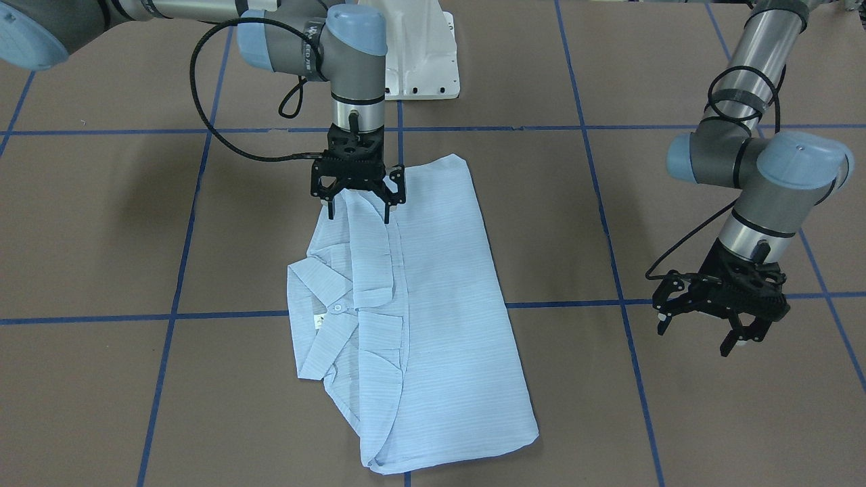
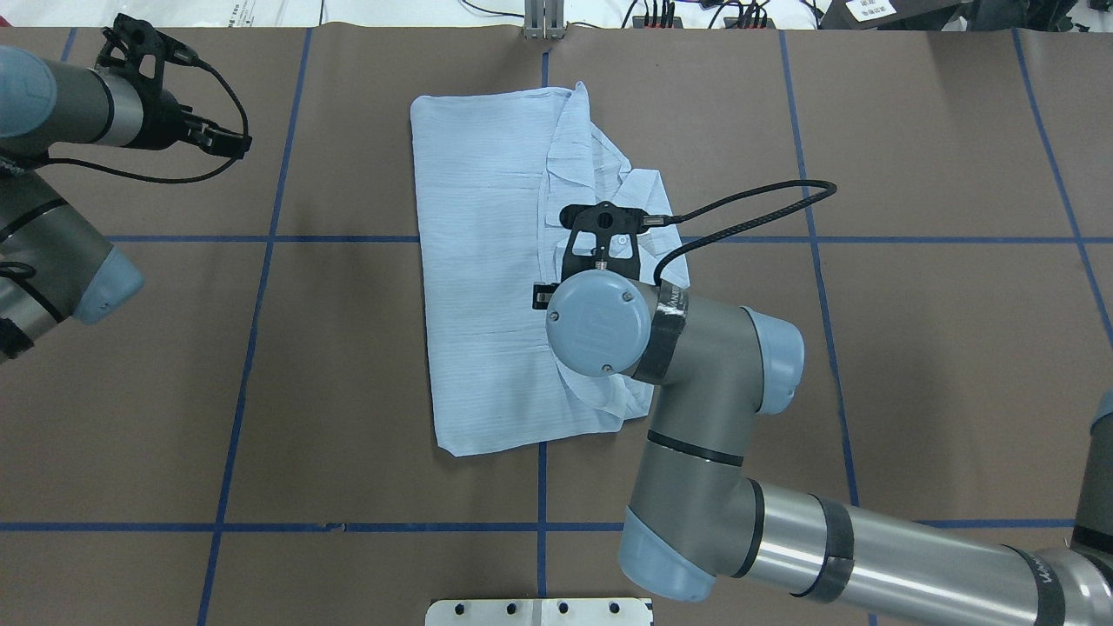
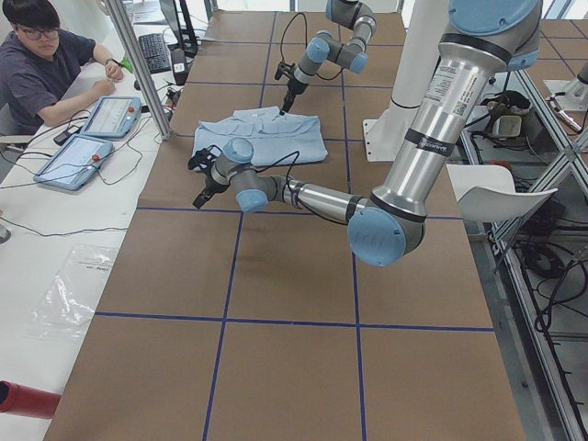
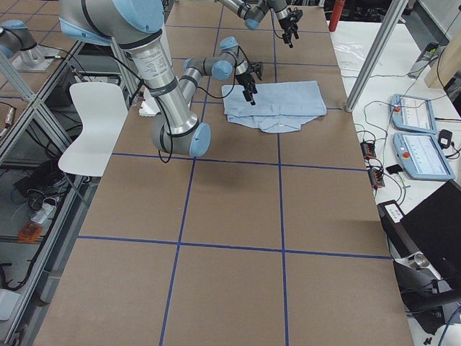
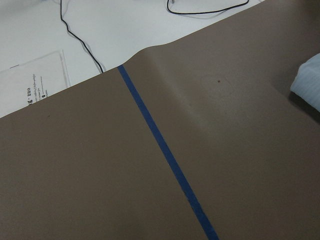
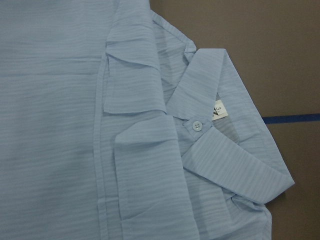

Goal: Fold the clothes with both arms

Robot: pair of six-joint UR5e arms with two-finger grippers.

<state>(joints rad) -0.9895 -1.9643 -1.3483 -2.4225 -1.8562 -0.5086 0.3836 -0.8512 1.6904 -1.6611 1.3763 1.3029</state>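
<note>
The pale-blue shirt [image 1: 433, 297] lies folded into a long rectangle on the brown table, collar [image 1: 325, 318] and folded sleeves on top, toward the robot's right. It also shows in the overhead view [image 2: 487, 261]. My right gripper [image 1: 358, 215] points down at a slant over the shirt's end nearest the robot base, fingers spread open and holding nothing. The right wrist view shows the collar [image 6: 225, 135], a white button [image 6: 195, 124] and a tag. My left gripper [image 1: 697, 337] is open and empty, above bare table well clear of the shirt. A shirt corner [image 5: 307, 82] shows in the left wrist view.
The white pedestal base [image 1: 423, 54] stands at the robot's side of the table. Blue tape lines [image 1: 223, 314] grid the brown table top. An operator [image 3: 41, 64] sits at a side table with tablets [image 3: 78, 156] beyond the far edge.
</note>
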